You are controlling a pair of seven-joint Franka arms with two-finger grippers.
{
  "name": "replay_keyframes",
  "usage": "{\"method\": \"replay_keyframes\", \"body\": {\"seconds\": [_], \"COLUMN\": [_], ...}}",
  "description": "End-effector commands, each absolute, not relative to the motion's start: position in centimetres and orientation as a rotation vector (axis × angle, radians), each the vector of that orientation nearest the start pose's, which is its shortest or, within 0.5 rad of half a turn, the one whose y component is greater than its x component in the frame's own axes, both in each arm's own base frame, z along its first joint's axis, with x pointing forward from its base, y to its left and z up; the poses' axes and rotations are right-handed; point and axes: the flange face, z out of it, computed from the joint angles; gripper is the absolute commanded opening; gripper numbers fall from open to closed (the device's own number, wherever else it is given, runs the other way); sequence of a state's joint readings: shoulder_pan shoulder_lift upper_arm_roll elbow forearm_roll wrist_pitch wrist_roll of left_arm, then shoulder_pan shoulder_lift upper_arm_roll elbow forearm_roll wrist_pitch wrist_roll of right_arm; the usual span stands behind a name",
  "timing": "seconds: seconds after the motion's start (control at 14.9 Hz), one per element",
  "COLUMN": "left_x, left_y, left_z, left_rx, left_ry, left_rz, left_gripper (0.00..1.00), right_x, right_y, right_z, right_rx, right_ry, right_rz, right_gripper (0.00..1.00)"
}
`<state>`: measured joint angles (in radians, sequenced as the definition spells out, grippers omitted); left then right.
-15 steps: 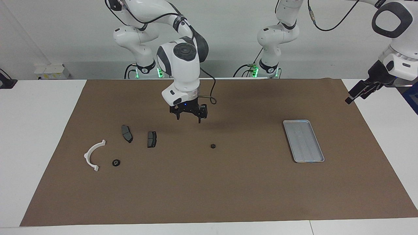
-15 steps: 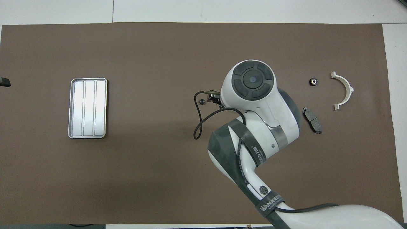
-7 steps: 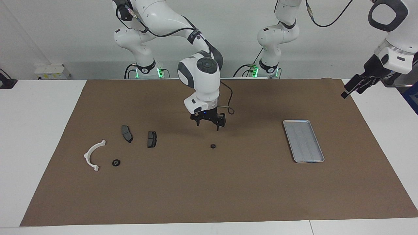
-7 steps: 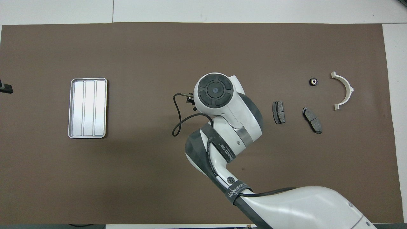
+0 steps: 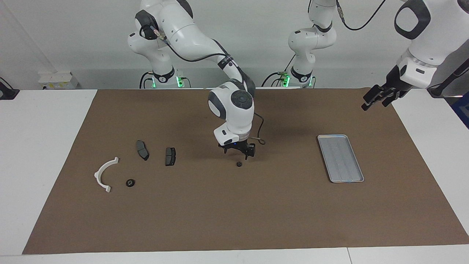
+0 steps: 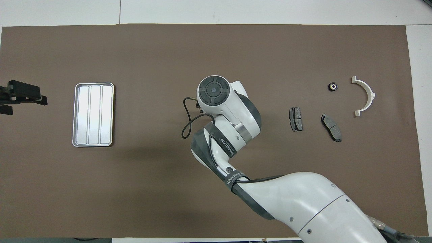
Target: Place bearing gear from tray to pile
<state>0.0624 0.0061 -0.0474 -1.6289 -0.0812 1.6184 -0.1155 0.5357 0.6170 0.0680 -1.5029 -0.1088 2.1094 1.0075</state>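
Gear [image 5: 239, 164] under right hand [image 5: 237, 154]

table [image 5: 47, 146] — white, brown mat [image 5: 234, 220] | on mat: tray [image 5: 340, 158] toward left arm's end | small dark gear [image 5: 239, 164] mid-mat | pile toward right arm's end — white bracket [image 5: 104, 174], two pads [image 5: 142, 150] [image 5: 170, 156], another, probably gear [image 5: 129, 182]

Right gripper [image 5: 237, 152] low over small black gear [image 5: 239, 164] mid-mat, fingers spread. Tray [image 5: 340, 158] empty toward left arm's end. Left gripper [image 5: 377, 96] raised above mat edge.
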Motion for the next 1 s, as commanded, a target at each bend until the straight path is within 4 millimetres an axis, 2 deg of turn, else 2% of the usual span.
{"method": "replay_keyframes", "body": {"seconds": [0.0,0.2,0.4,0.54,0.6,0.94], "left_x": [55.2,55.4,55.7,55.4,55.2,54.8], "left_y": [-2.2,-3.6,-3.6,-3.5,-3.3,-3.7], "left_z": [60.7,61.0,60.4,60.3,60.4,61.2], "left_rx": [-3.179,-3.182,-3.182,-3.180,-3.179,-3.180], "left_ry": [-0.149,-0.105,-0.094,-0.091,-0.093,-0.102], "left_rz": [0.034,0.014,0.018,0.030,0.034,0.013], "left_gripper": [1.00,1.00,1.00,1.00,1.00,1.00], "right_x": [60.0,60.5,61.7,62.1,61.9,61.5], "right_y": [39.1,39.3,39.8,40.0,40.5,40.8], "right_z": [29.9,29.8,29.8,29.1,28.4,28.2], "right_rx": [-3.135,-3.125,-3.130,-3.131,-3.134,-3.145], "right_ry": [0.586,0.585,0.596,0.599,0.592,0.589], "right_rz": [-0.096,-0.111,-0.104,-0.103,-0.098,-0.082], "right_gripper": [1.00,1.00,1.00,1.00,0.99,0.95]}}
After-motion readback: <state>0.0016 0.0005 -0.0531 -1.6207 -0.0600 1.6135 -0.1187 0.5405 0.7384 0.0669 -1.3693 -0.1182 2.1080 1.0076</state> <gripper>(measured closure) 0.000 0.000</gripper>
